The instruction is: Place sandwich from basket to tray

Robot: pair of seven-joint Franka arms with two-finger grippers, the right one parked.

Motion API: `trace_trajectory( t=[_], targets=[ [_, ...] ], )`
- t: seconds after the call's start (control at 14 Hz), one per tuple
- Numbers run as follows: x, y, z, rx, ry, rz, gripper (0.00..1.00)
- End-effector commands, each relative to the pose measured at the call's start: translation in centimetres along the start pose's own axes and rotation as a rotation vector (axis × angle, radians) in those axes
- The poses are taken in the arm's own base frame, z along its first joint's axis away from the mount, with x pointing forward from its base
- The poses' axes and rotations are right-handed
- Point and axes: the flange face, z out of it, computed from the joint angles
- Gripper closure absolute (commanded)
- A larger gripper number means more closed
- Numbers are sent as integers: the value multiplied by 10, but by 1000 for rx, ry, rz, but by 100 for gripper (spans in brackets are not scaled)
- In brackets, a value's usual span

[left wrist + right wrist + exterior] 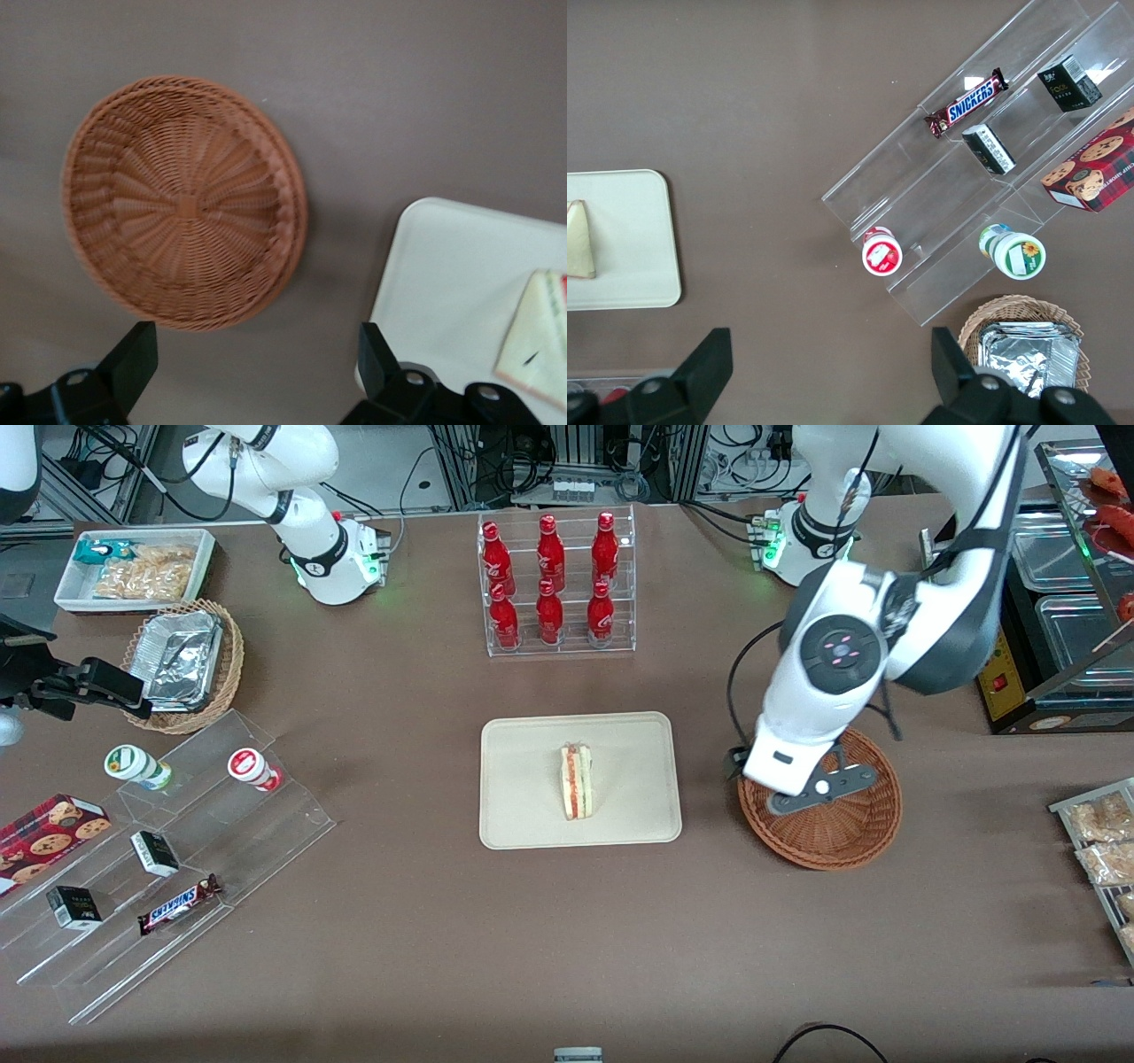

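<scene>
The sandwich (577, 781) lies on the cream tray (532, 815) near its middle, red and green filling showing along its cut edge. The round reddish-brown basket (842, 841) sits beside the tray, toward the working arm's end, with nothing in it. My gripper (737, 766) hangs above the bare table between tray and basket, partly hidden by the wrist. In the left wrist view the gripper (257, 354) is open, its black fingers (133, 359) wide apart over table only, with the basket (186, 204), the tray (452, 274) and the sandwich (536, 341) in sight.
A clear rack of red bottles (556, 584) stands farther from the front camera than the tray. Toward the parked arm's end are a tan basket of foil containers (182, 664), a white snack bin (133, 567) and a clear stepped shelf (168, 850). Bagged snacks (1103, 841) lie at the working arm's end.
</scene>
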Motion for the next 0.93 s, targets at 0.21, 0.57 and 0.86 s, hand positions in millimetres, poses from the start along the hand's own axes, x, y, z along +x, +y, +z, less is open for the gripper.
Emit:
trace_trajectory(
  t=[0.21,0.57,0.86],
  targets=[
    [-9,-120,-55,-37,-85,228,0],
    [-3,-200,-97,-87,-64,287,0],
    [4,-234,-118,-112,-16,309,0]
  ],
)
